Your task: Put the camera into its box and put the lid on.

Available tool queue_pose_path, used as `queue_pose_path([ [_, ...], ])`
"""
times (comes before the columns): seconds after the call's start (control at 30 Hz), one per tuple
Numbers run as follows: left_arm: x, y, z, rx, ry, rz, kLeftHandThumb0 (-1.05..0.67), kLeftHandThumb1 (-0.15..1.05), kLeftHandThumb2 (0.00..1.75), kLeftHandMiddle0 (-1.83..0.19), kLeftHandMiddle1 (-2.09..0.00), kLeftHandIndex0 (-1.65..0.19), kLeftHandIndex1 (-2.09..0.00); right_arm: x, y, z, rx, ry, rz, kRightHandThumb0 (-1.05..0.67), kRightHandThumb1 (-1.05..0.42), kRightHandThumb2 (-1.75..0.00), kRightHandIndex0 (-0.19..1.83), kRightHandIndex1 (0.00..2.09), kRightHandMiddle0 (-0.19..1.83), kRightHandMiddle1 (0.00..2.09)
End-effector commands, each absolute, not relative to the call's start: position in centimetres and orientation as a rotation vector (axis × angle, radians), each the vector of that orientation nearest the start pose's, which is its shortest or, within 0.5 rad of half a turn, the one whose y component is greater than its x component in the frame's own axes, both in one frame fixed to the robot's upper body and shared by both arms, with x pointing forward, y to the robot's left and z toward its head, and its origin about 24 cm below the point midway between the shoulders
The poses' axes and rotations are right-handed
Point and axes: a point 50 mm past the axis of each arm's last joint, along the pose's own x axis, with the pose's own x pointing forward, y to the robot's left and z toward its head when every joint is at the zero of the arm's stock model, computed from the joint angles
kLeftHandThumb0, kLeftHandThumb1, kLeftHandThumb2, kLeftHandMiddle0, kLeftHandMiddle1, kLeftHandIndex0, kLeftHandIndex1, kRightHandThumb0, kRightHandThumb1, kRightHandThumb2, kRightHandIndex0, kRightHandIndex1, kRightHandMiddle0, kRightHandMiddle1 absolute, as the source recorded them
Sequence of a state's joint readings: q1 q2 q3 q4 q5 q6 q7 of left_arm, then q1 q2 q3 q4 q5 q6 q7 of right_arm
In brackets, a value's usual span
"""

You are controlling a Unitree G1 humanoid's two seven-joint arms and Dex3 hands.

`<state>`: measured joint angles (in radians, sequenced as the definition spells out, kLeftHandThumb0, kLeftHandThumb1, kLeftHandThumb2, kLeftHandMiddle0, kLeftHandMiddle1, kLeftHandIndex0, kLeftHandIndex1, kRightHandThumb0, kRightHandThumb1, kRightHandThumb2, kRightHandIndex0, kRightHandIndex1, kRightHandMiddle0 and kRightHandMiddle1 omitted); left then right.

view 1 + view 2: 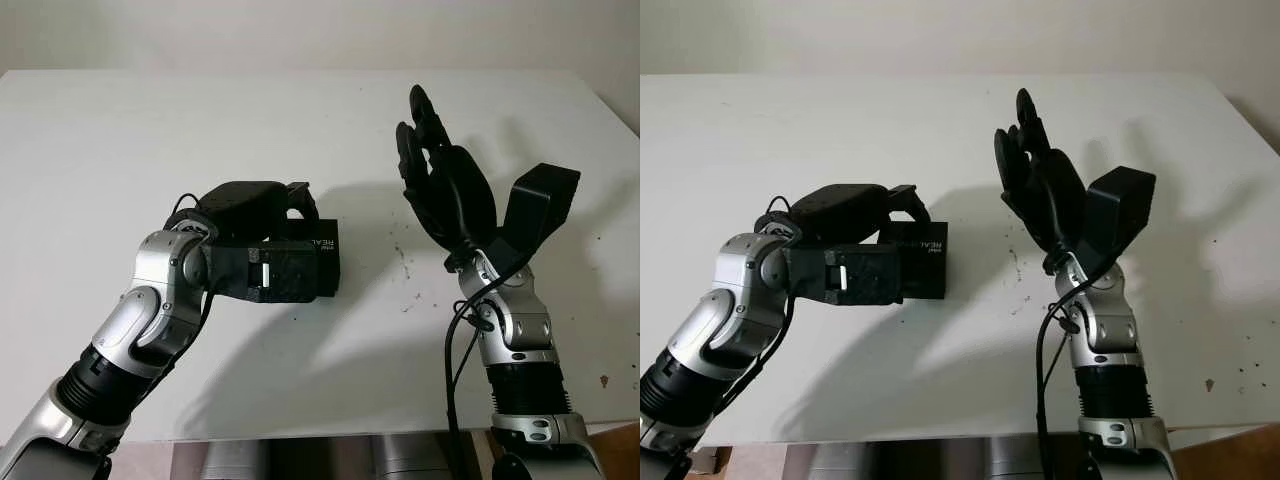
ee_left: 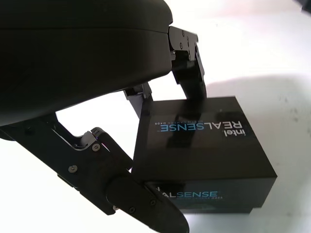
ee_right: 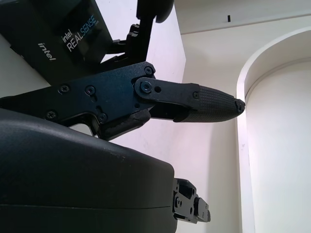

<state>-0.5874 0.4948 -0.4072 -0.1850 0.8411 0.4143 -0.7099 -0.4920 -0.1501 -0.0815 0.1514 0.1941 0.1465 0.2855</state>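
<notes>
A black box [image 1: 322, 262] printed "intel REALSENSE" lies closed on the white table [image 1: 120, 130], left of centre. My left hand [image 1: 283, 232] reaches over it from the left. Its fingers [image 2: 187, 68] hook down onto the box's far top edge [image 2: 194, 104] and the thumb [image 2: 141, 206] sits against the near face, so the hand is shut on the box. My right hand [image 1: 432, 150] is held upright in the air to the right of the box, open and holding nothing. The box's label [image 3: 77, 31] appears beyond the right hand's finger [image 3: 194, 104].
The table's front edge [image 1: 330, 432] runs beneath both forearms. Small dark specks [image 1: 408, 270] mark the surface between the box and the right arm. Bare tabletop stretches behind the box and to the far left.
</notes>
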Motion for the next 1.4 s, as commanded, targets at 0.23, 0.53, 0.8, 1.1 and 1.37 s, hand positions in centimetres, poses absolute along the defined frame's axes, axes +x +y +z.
queue_pose_path([
  [0.23, 30.8, 11.5, 17.2, 1.543, 0.161, -0.554, -0.95, 1.05, 0.50, 0.19, -0.01, 0.19, -0.01, 33.7, -15.0, 14.7, 0.023, -0.224, 0.331, -0.70, -1.05, -0.54, -0.19, 0.00, -0.19, 0.00],
  [0.53, 30.6, 11.7, 17.0, 1.567, 0.170, -0.604, -1.00, 1.05, 0.52, 0.19, 0.00, 0.19, 0.00, 33.7, -15.0, 14.7, 0.017, -0.224, 0.330, -0.71, -1.05, -0.53, -0.19, 0.00, -0.19, 0.00],
  [0.8, 30.2, 12.8, 17.9, 1.417, 0.146, -0.644, -0.97, 1.05, 0.54, 0.19, 0.00, 0.19, 0.00, 33.7, -15.2, 14.7, 0.011, -0.225, 0.327, -0.71, -1.05, -0.53, -0.19, 0.00, -0.19, 0.00],
  [1.1, 29.8, 17.4, 21.3, 0.865, 0.050, -0.614, -0.80, 1.05, 0.58, 0.19, 0.00, 0.19, 0.00, 33.6, -16.1, 15.0, -0.019, -0.239, 0.304, -0.72, -1.05, -0.52, -0.19, 0.00, -0.19, 0.00],
  [1.37, 28.6, 21.1, 20.9, 0.426, -0.060, -0.446, -0.59, 1.05, 0.69, 0.19, 0.00, 0.19, 0.00, 33.6, -16.3, 14.9, -0.023, -0.247, 0.305, -0.72, -1.05, -0.51, -0.19, 0.00, -0.19, 0.00],
])
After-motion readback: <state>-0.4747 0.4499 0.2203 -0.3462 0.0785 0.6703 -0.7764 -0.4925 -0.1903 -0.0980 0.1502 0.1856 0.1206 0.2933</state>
